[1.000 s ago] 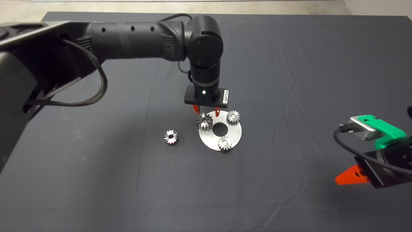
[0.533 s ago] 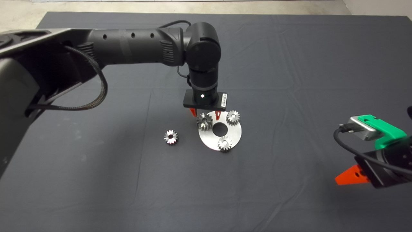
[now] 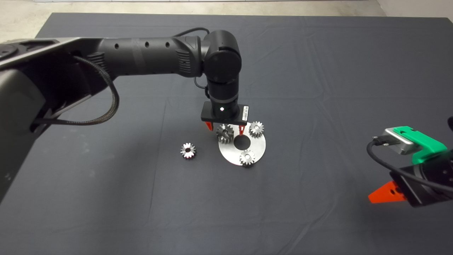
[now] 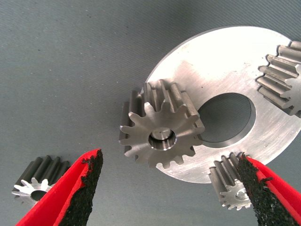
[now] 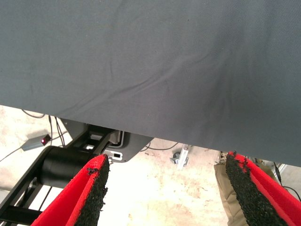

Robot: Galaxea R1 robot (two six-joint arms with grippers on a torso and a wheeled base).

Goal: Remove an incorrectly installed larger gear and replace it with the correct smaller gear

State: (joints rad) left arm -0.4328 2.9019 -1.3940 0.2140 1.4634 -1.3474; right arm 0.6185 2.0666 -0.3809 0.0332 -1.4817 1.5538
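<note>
While unclamped, larger gear (image 4: 161, 129) between left gripper (image 4: 171, 188) fingers.

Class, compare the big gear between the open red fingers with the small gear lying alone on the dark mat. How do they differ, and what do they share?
Size: the big gear is clearly wider than the small gear.
Place: the big gear sits on the round metal plate, overhanging its edge; the small gear lies off the plate on the mat.
Surroundings: the left gripper straddles the big gear with its fingers open; nothing is near the small gear.
Shared: both are shiny silver toothed gears with a centre hole.
</note>
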